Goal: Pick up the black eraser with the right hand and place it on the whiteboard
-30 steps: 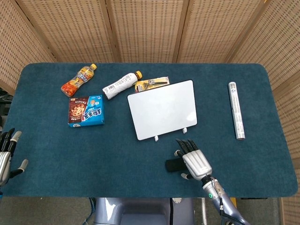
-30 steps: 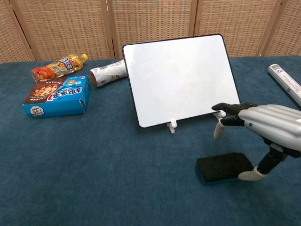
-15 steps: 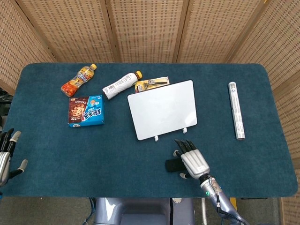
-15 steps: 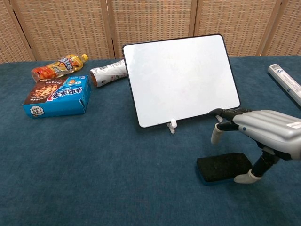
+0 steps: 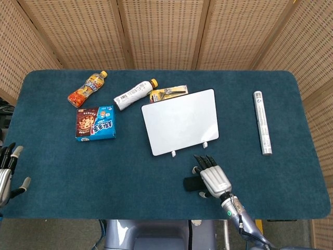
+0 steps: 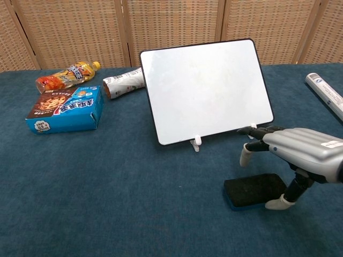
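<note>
The black eraser [image 6: 253, 190] with a blue base lies flat on the blue cloth near the front edge; in the head view only its left end [image 5: 190, 184] shows from under the hand. My right hand [image 6: 296, 155] hovers over its right part, fingers spread forward, thumb tip down by the eraser's right end; it holds nothing. The same right hand [image 5: 212, 178] sits just below the whiteboard. The whiteboard [image 6: 206, 89] stands tilted on small white feet behind the eraser, also seen as whiteboard [image 5: 180, 121]. My left hand [image 5: 8, 174] rests open at the far left edge.
A blue cookie box [image 5: 95, 124], an orange drink bottle [image 5: 87, 89], a white bottle [image 5: 134, 94] and a yellow packet [image 5: 169, 92] lie at the back left. A silver tube [image 5: 262, 122] lies at the right. Wicker screens stand behind the table.
My right hand has drifted slightly left and lower over the eraser. The eraser and the left hand have not moved.
</note>
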Robot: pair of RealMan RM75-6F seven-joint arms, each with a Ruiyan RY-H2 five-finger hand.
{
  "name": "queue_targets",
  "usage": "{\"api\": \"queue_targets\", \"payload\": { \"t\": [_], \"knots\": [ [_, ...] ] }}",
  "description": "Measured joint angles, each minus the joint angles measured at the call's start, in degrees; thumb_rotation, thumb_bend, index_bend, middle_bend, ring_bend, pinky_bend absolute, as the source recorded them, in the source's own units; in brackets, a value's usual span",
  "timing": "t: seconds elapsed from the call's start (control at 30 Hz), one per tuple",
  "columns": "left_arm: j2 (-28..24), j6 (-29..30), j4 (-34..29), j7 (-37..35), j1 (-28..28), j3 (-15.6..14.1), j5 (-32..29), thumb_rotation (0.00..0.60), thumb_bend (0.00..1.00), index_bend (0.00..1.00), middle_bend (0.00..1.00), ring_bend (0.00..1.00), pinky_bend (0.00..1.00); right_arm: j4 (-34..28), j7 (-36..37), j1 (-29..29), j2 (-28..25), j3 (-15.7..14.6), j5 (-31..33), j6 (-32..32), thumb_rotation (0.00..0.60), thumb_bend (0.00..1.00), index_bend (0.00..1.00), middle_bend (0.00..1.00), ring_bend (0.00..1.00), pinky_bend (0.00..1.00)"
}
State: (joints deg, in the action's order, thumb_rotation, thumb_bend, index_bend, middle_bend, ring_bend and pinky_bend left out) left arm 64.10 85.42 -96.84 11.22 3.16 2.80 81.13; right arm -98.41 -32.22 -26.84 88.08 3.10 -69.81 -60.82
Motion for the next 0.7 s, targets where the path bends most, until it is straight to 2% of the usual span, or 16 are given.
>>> {"api": "queue_targets", "payload": {
  "t": [0.7],
  "knots": [
    [0.09, 0.02, -0.06, 0.14, -0.02, 0.00, -0.09, 0.600, 0.32, 0.00, 0.00, 0.00, 0.00, 3.40, 1.33, -1.79, 1.86, 0.07, 3.40, 1.90, 0.600, 0.10, 0.34, 0.00, 0.00, 0.00]
  ]
}}
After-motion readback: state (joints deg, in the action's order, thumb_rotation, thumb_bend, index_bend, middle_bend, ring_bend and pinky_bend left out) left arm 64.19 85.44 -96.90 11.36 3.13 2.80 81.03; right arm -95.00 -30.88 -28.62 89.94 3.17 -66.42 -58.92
